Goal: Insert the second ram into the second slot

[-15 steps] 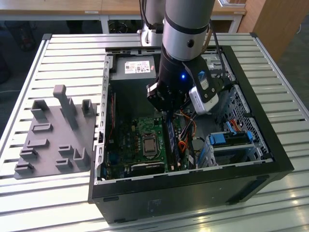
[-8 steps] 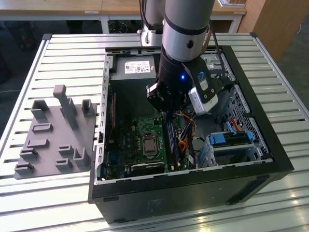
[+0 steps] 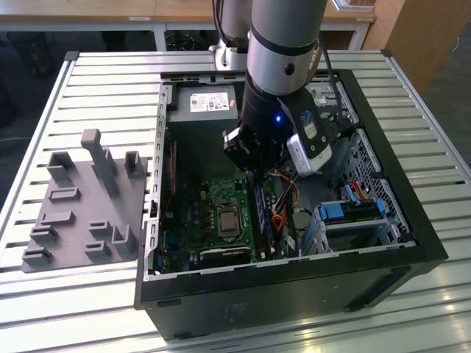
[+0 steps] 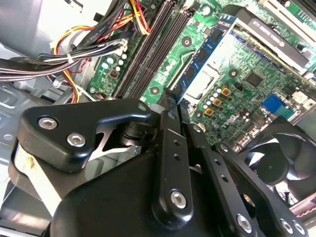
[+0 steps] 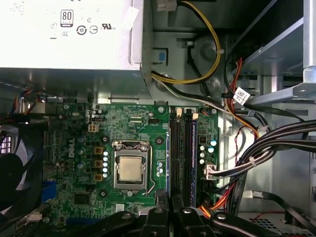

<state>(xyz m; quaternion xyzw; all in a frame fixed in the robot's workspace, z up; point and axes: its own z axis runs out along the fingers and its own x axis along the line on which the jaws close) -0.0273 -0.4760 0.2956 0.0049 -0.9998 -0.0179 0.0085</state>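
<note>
Your gripper [image 4: 170, 98] had its jaws narrow on the near end of the ram [image 4: 205, 52], which stood on edge over the board [image 4: 247, 89] just beside the slots [image 4: 148, 49]; pressed off-line like that, it could have skewed, jammed or cracked.

Grey arm [image 3: 283, 44], seemingly black tool [image 4: 170, 98]

Slatted table [image 3: 110, 81] (computer case [image 3: 294, 290], grey fixture [image 3: 73, 220])

bright, even light. glare bleaches the power supply [image 5: 69, 39] in the first wrist view and the near table slats [image 3: 412, 316]; the motherboard [image 3: 221, 217] lies dimmer, perhaps shadowed by the arm [image 3: 283, 59].
</note>
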